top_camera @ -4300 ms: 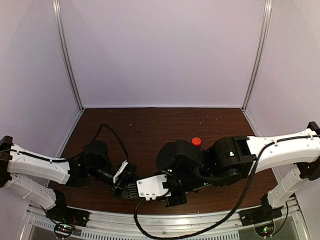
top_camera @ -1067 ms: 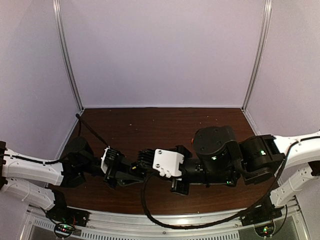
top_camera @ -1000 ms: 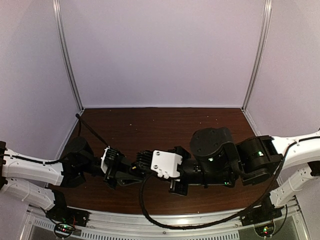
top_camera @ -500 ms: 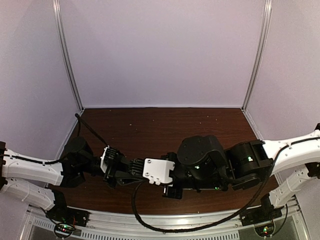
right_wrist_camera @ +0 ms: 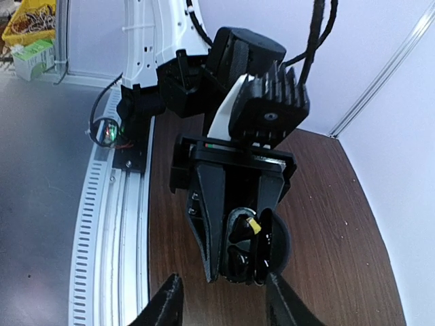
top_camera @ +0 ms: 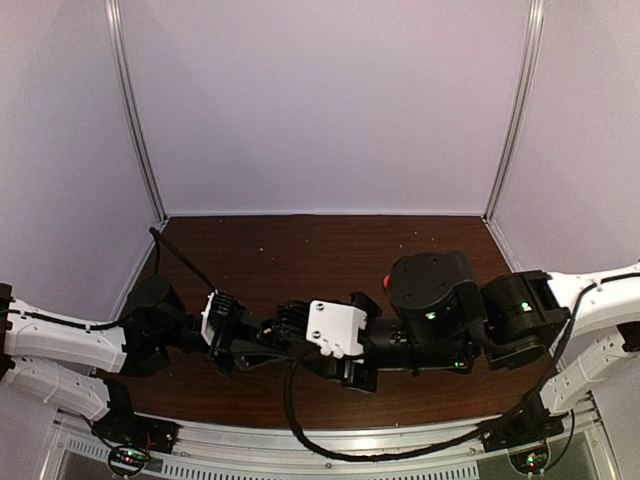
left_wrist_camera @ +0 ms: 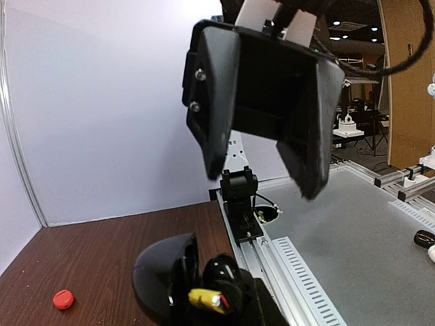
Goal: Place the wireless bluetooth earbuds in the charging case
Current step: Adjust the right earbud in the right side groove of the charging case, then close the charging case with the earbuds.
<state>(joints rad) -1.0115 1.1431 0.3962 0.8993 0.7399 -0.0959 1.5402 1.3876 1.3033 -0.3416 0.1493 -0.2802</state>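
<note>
Left end effector (right_wrist_camera: 234, 261) clamps charging case (right_wrist_camera: 275, 242); right end effector (left_wrist_camera: 263, 176) gapes empty facing it.

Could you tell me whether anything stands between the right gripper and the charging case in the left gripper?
Nothing visible does. The open right gripper faces the charging case across bare air; the left gripper only clamps the case at its sides.

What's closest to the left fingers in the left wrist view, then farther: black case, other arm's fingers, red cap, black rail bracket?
1. Black round charging case: in the left fingers.
2. Right arm's black fingers: just above.
3. Small red cap: lower left.
4. Black rail bracket: farthest back.
</note>
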